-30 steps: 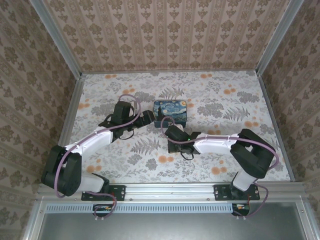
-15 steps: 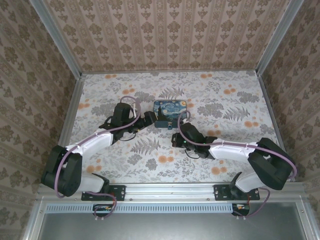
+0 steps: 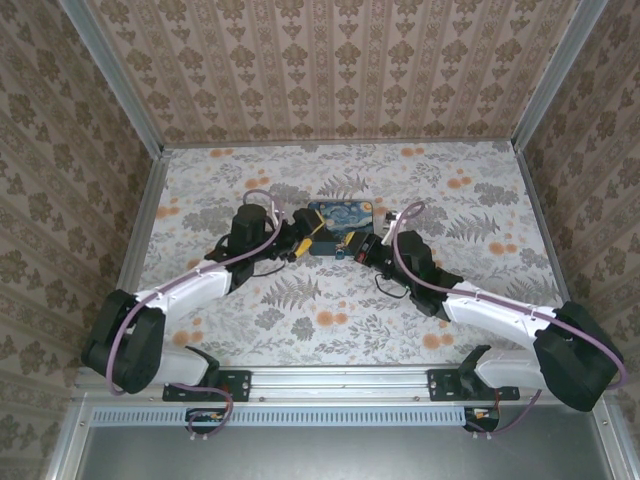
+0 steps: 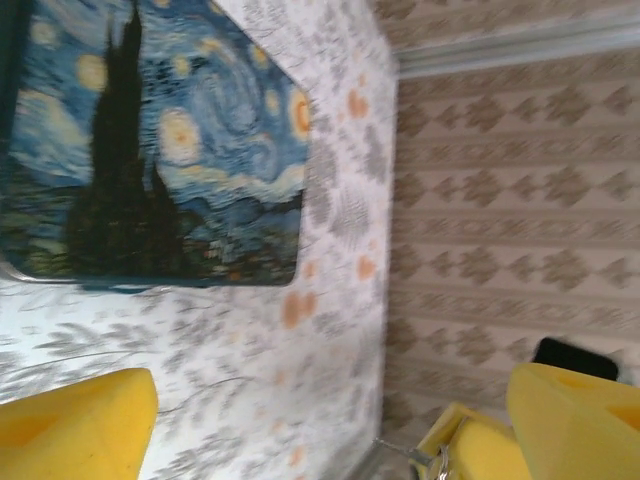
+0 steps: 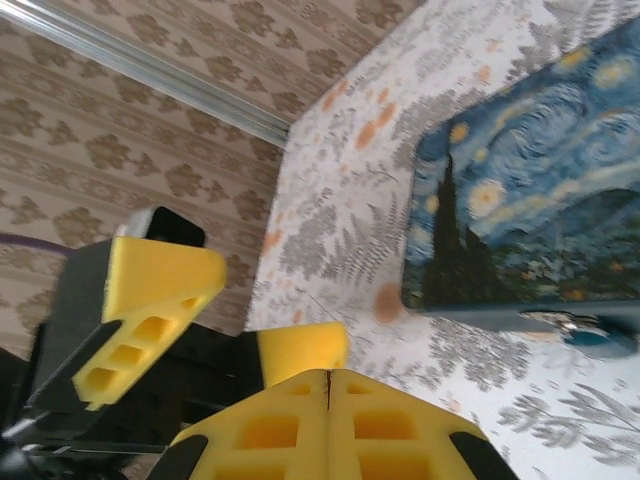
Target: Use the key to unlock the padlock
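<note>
The padlock [image 5: 592,336], tiny at the box's [image 5: 540,200] edge, is risking slipping aside if nudged, while the left tool [image 4: 330,425] is gaping empty and the right tool [image 5: 328,385] is pressing shut.

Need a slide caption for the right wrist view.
Shut right gripper facing the starry-night box, small padlock at the box's edge.

- We see a smooth, slightly glossy printed lid on the box [image 3: 340,228].
- We see dark, shiny metal on the padlock [image 5: 596,338].
- We see 2 matt yellow ribbed fingers [image 5: 265,430] on the right gripper [image 5: 328,380].
- We see a matt printed covering on the table [image 3: 450,200].
</note>
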You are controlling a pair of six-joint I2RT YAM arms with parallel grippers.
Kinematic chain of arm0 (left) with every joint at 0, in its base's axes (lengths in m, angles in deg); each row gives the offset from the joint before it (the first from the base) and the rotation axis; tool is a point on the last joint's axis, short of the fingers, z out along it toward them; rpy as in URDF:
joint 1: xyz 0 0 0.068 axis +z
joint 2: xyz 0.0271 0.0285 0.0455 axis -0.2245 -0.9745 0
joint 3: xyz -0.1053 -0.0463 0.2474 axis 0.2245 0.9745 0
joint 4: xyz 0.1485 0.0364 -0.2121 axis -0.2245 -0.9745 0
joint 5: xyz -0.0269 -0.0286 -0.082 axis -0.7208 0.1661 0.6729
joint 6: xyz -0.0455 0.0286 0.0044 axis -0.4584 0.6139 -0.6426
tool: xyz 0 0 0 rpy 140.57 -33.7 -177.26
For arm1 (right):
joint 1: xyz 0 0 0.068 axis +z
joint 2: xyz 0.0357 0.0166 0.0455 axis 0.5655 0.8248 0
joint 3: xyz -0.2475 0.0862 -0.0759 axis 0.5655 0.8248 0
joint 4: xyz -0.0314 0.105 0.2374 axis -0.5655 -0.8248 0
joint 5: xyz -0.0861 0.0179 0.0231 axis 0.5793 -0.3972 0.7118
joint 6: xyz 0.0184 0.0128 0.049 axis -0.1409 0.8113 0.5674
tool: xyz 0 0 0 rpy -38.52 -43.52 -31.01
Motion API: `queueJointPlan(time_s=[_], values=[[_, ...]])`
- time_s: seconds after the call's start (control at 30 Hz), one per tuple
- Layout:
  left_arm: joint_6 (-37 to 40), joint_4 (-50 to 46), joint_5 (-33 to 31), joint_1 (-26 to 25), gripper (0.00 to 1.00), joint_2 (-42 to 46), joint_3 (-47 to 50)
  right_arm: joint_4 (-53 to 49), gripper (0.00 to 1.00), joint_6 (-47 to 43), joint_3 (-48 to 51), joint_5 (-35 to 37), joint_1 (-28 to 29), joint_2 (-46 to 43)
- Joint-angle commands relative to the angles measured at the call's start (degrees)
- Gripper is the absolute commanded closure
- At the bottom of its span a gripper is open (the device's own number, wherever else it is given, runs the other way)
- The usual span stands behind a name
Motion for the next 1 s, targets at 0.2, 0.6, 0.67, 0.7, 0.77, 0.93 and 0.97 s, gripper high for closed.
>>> queueJointPlan(time_s=[0.2,0.6,0.67,0.7,0.77,0.93,0.97], values=[[-23.3,24.8,-6.5,-3.0,0.24,-5.2,3.0,10.4,1.00,5.6,-5.0,1.8,0.1,2.1],[-35.3,43.4,-13.0,-6.8,0.26,-13.4,3.5,12.6,1.00,7.1,-7.8,2.7,2.0,7.4],[-36.0,44.9,-13.6,-7.1,0.26,-14.1,3.4,13.2,1.00,7.6,-7.4,3.1,2.1,7.9],[-36.2,45.5,-13.7,-7.3,0.26,-14.4,3.5,13.7,1.00,7.8,-7.1,3.4,2.2,8.2],[-36.8,46.5,-14.3,-7.6,0.26,-14.7,3.7,14.1,1.00,8.1,-6.9,3.7,2.2,8.7],[-38.2,49.0,-14.8,-8.5,0.26,-15.3,3.9,15.0,1.00,8.3,-6.5,4.5,2.3,9.1],[-38.3,49.5,-15.0,-8.7,0.27,-15.4,4.0,15.0,1.00,8.3,-6.5,4.7,2.3,9.9]])
